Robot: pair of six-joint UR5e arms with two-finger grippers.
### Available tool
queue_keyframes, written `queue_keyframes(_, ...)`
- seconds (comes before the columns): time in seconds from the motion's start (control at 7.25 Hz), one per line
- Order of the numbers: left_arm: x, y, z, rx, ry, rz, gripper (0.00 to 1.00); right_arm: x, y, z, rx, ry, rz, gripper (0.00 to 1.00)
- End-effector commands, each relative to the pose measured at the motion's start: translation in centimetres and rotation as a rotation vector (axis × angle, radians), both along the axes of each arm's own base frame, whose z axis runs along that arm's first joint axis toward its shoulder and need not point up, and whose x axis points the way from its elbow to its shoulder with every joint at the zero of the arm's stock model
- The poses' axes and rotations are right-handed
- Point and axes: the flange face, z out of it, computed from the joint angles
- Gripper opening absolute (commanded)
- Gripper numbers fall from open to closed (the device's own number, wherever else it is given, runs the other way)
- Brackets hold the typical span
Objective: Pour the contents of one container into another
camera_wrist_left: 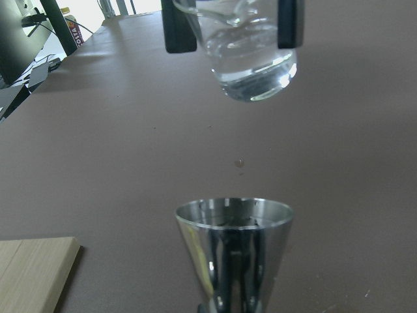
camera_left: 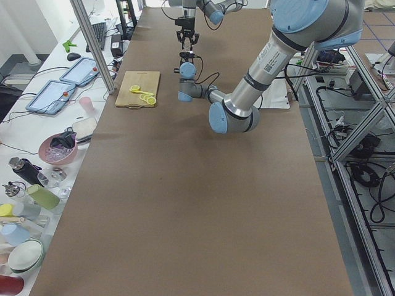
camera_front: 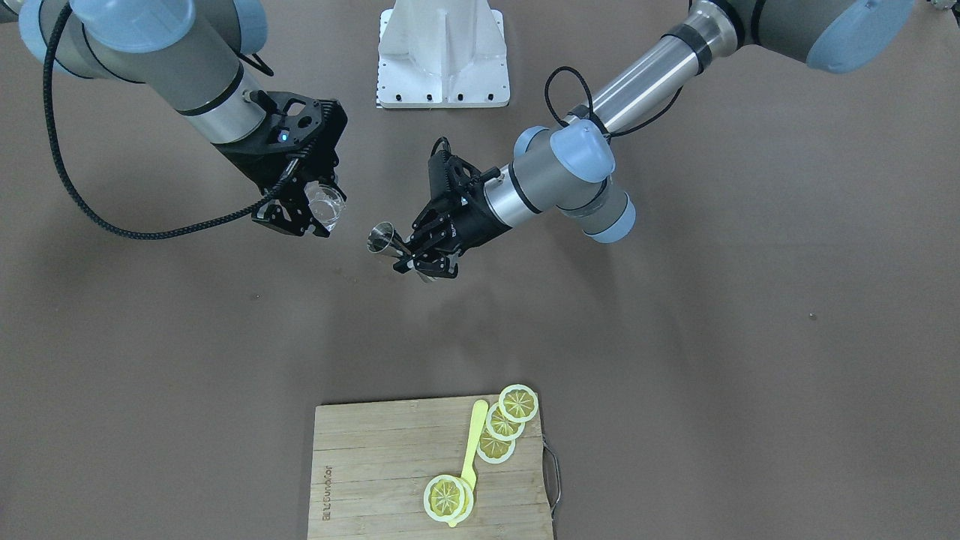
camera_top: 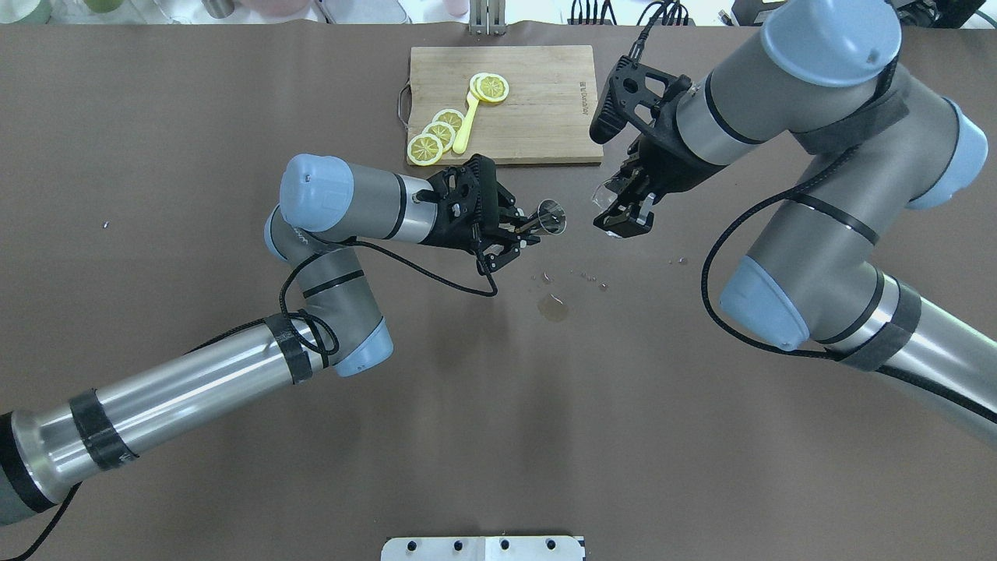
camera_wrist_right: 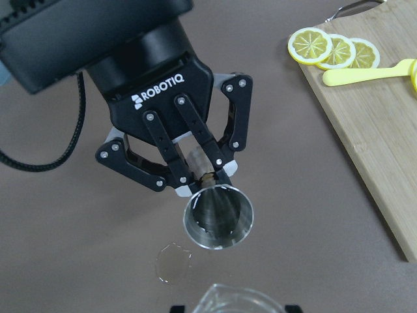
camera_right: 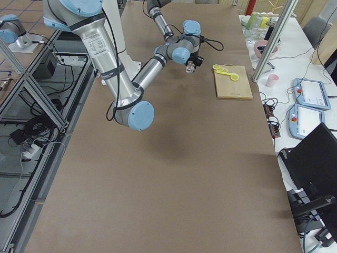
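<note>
A steel jigger (camera_top: 551,216) is held above the table by its narrow end, its open mouth turned toward the other arm, with my left gripper (camera_top: 523,226) shut on it. The right wrist view looks into the jigger (camera_wrist_right: 219,217) in front of the left gripper (camera_wrist_right: 208,179). A clear glass (camera_front: 325,204) with a little liquid at its bottom (camera_wrist_left: 251,72) hangs a short way off, gripped between the fingers of my right gripper (camera_front: 319,211). Glass and jigger (camera_wrist_left: 233,244) are apart with a gap between them.
A small puddle (camera_top: 553,308) and scattered drops lie on the brown table under the grippers. A wooden cutting board (camera_top: 537,93) with lemon slices (camera_top: 425,148) and a yellow spoon (camera_top: 465,128) sits at the far edge. The robot's white base (camera_front: 442,52) is behind.
</note>
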Motion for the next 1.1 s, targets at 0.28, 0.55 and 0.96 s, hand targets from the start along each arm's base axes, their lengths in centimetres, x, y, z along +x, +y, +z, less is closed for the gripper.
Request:
queue_keyframes(0.28,1.1,0.8,-0.6,-0.040,0.111,-0.044,0.00,-1.7,0.4,-1.4,0.024,0.095,-0.013,0.00)
queue_keyframes(0.55,1.5,1.4,-1.1,-0.038,0.138,-0.064,0.00,-1.8,0.3,-1.9,0.042,0.137,-0.033,0.00)
queue_keyframes(0.96,1.3,1.4,-1.1,-0.034,0.148,-0.067,0.00,-1.9,0.2,-2.2,0.040,0.168,-0.052,0.00)
